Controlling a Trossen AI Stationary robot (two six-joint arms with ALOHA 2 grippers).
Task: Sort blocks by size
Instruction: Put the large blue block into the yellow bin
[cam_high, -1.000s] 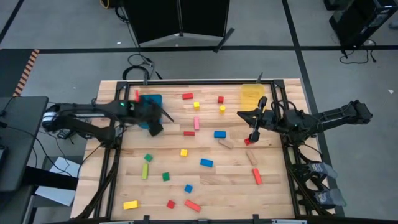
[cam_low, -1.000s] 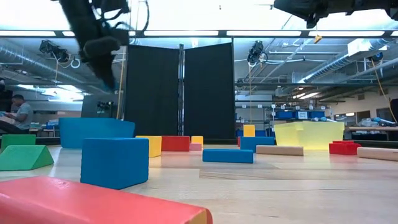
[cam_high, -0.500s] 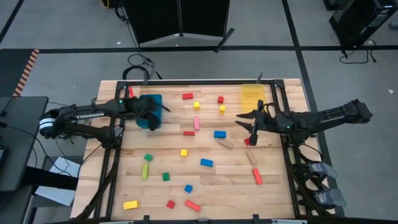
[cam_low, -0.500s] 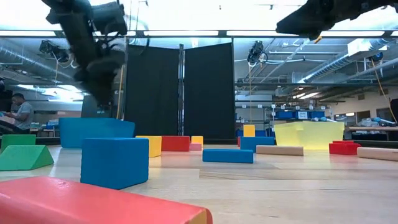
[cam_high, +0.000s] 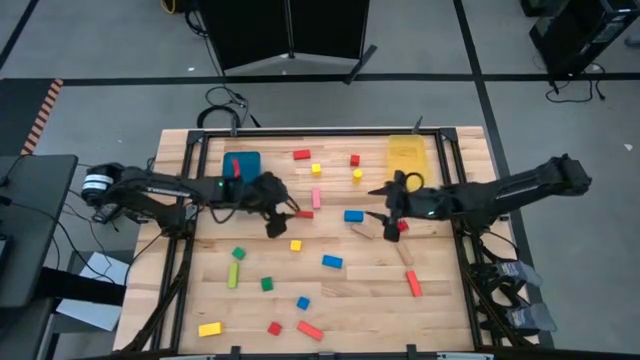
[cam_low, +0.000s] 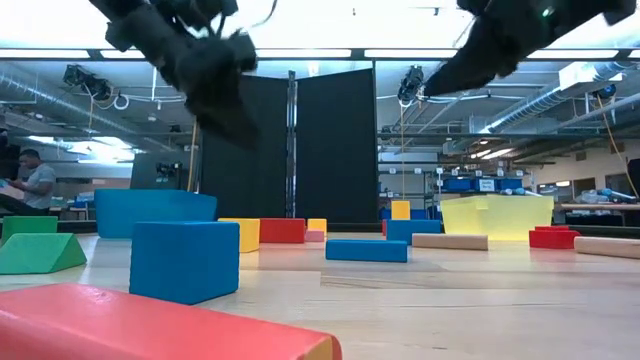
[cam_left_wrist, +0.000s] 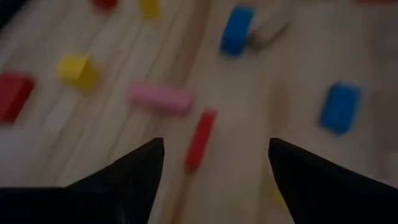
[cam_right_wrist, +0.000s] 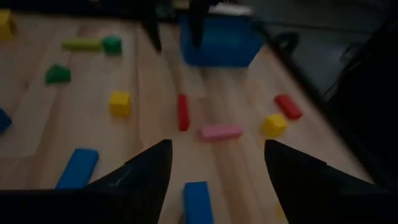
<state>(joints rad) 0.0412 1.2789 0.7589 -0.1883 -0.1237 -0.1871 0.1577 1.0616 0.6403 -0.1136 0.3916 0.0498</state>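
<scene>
A: Blocks (cam_high: 321, 262), stock check. Where do they lie?

B: Scattered loose over the worktop (cam_high: 440, 310). Landmark: the blue bin (cam_high: 242, 164) at the back on the left arm's side. Right of it along the back: a red block (cam_high: 301, 155), a yellow cube (cam_high: 316, 169), a red cube (cam_high: 354, 160). Nearer the middle: a pink bar (cam_high: 316, 198), a thin red bar (cam_high: 304, 214) and a blue block (cam_high: 353, 215).

A: And further from the bin?

B: Toward the front, a yellow cube (cam_high: 295, 245), a green bar (cam_high: 233, 275), a green cube (cam_high: 266, 284), a blue cube (cam_high: 302, 302), a yellow bar (cam_high: 210, 329) and a red bar (cam_high: 310, 331). A yellow bin (cam_high: 405, 152) sits at the back, well right of the blue one.

A: Left claw?

B: Left claw (cam_high: 276, 222) hangs above the worktop, in front and to the right of the blue bin, just beside the thin red bar. Fingers (cam_left_wrist: 130, 177) spread wide, nothing between them.

A: Right claw?

B: Right claw (cam_high: 392, 226) sits far right of the blue bin, in front of the yellow bin, close to a small red cube (cam_high: 402, 227). Fingers (cam_right_wrist: 140, 171) apart, holding nothing.
</scene>
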